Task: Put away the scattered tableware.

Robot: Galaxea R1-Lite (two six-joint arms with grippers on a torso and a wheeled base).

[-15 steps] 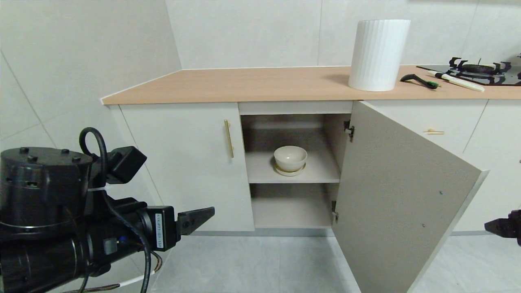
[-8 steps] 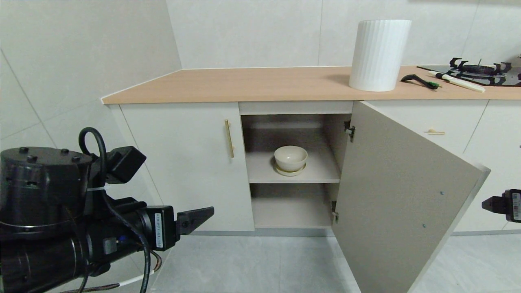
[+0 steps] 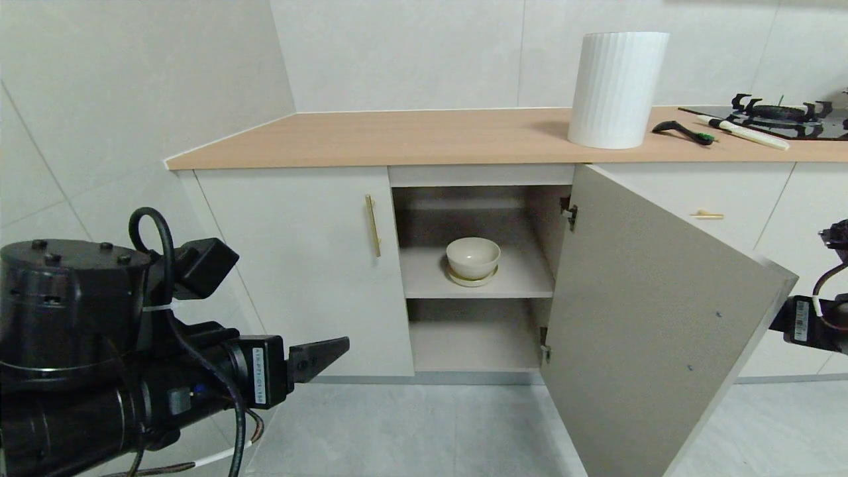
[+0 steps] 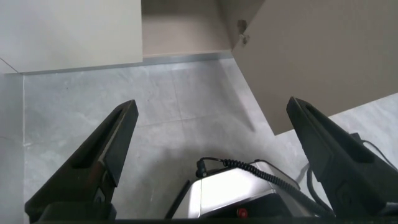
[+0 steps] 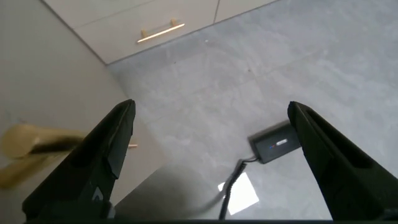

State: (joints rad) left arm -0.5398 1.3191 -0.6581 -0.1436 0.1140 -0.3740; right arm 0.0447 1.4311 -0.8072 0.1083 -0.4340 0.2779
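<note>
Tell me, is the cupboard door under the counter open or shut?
Open: the door stands wide, exposing the bowl sitting on the upper shelf.

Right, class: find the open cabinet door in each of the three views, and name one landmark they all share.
Head view: the open cabinet door stands wide open, to the robot's right of the shelf holding the bowl.
Left wrist view: the door's inner face, hinged beside the cabinet's lower compartment.
Right wrist view: the door's outer face, close to the camera, with its blurred gold handle.
Shared landmark: the grey tiled floor.
</note>
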